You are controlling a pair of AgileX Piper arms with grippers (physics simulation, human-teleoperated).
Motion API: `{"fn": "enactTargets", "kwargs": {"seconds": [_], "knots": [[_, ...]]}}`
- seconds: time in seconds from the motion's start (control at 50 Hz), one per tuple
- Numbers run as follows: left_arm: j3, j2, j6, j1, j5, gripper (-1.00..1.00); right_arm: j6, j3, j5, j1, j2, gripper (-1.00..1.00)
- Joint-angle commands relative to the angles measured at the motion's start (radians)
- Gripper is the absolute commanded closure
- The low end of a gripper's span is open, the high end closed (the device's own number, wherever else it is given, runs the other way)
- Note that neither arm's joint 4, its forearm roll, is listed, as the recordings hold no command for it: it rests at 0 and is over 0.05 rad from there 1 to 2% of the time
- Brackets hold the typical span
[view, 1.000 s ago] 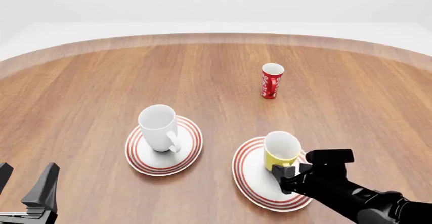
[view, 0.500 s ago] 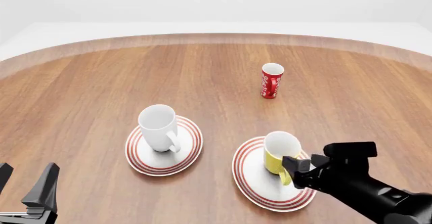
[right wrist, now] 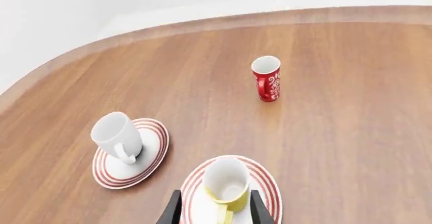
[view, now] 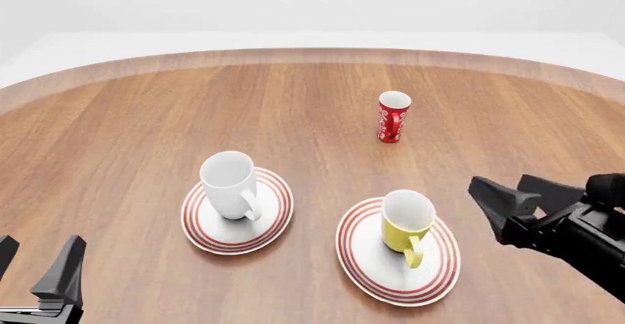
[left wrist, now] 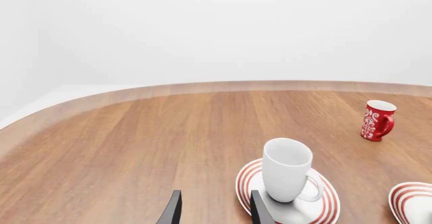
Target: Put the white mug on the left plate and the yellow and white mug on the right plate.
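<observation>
The front and right wrist views show us inside the yellow and white mug (right wrist: 226,184). The right gripper (view: 508,203) hovers spread, empty; the left gripper (view: 34,269) appears spread, partly cropped.

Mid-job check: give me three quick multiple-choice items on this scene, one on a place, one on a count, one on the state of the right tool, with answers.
1. Where is the yellow mug?
A. on the bare table
B. on the right plate
C. in the right tool

2. How many mugs are on the table in all?
A. two
B. three
C. four

3. The right tool is:
A. shut on the yellow mug
B. shut on the red mug
C. open, holding nothing

Answers:
1 B: the yellow mug stands on the right plate.
2 B: the white mug on the left plate, the yellow mug, and the red mug on bare wood.
3 C: the right tool is to the right of the plate, jaws apart.
</observation>
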State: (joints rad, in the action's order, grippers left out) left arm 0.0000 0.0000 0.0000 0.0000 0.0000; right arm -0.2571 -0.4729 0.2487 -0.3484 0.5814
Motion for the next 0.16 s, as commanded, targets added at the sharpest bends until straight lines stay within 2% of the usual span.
{"fn": "enactTargets", "kwargs": {"seconds": [0.02,0.16], "knots": [[0.000,0.000,0.000,0.000,0.000,-1.00,-0.007,-0.087,0.143,0.057,-0.190,-1.00],[0.000,0.000,0.000,0.000,0.000,-1.00,-0.042,-0.122,0.190,0.080,-0.278,-1.00]]}}
